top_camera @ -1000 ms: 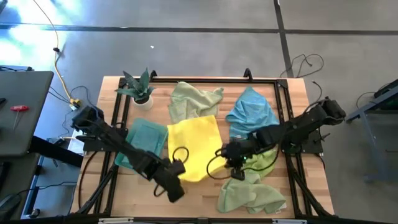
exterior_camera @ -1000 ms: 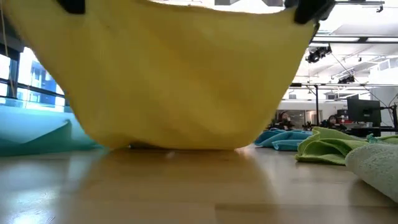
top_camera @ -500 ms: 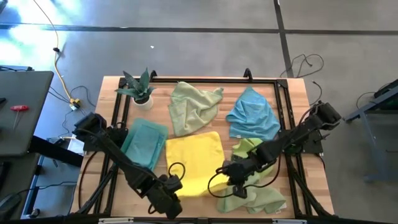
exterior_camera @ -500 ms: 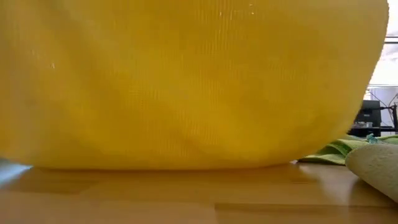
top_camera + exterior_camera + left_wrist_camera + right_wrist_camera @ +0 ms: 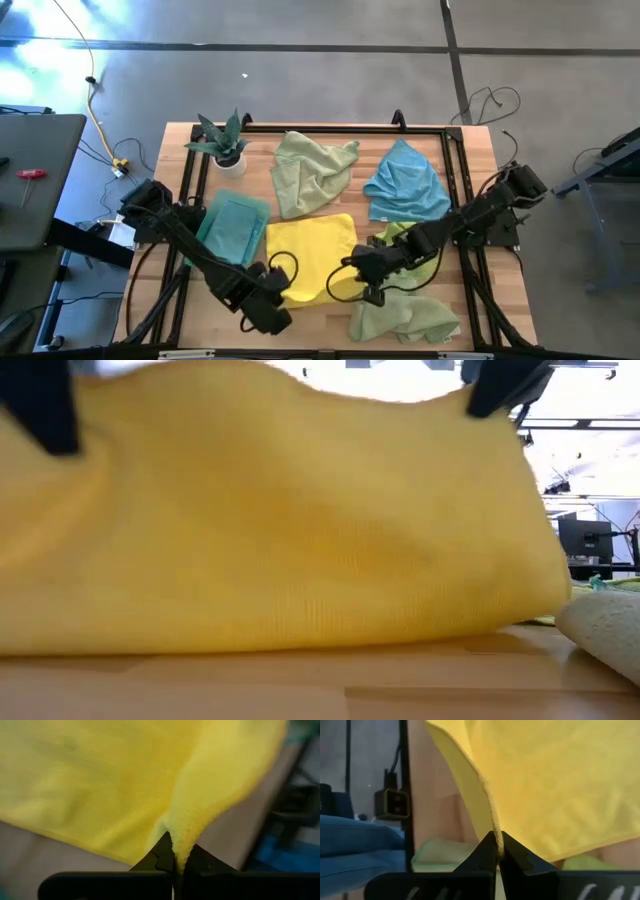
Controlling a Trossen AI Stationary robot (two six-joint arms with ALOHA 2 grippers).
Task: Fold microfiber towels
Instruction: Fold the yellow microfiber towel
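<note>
**Both grippers pinch the near edge of the yellow towel**

Seen from above, the yellow towel (image 5: 311,260) lies in the middle of the wooden table (image 5: 478,140), with its near edge lifted. The left gripper (image 5: 274,287) is clenched on the near left corner, and the right gripper (image 5: 362,275) is clenched on the near right corner. A teal towel (image 5: 231,226) lies flat just left of the yellow one. A pale green towel (image 5: 312,170) is crumpled behind it, and a sky blue towel (image 5: 406,184) lies to the right of that one. Two more green towels are on the right side: one (image 5: 410,245) partly under the right arm, the other (image 5: 405,318) at the near edge of the table. A small potted plant (image 5: 222,142) stands at the far left corner.

In the low view, the yellow towel (image 5: 290,530) fills almost the whole picture and hangs down to the table top. A dark gripper part shows at each upper corner of it. At the right border a pale green cloth (image 5: 605,635) lies on the wood.

In the left wrist view, the two dark fingers (image 5: 162,855) are pressed together on a fold of the yellow cloth.

In the right wrist view, the fingers (image 5: 490,851) grasp the hem of the yellow cloth the same way, with blue cloth (image 5: 360,845) beyond.
</note>
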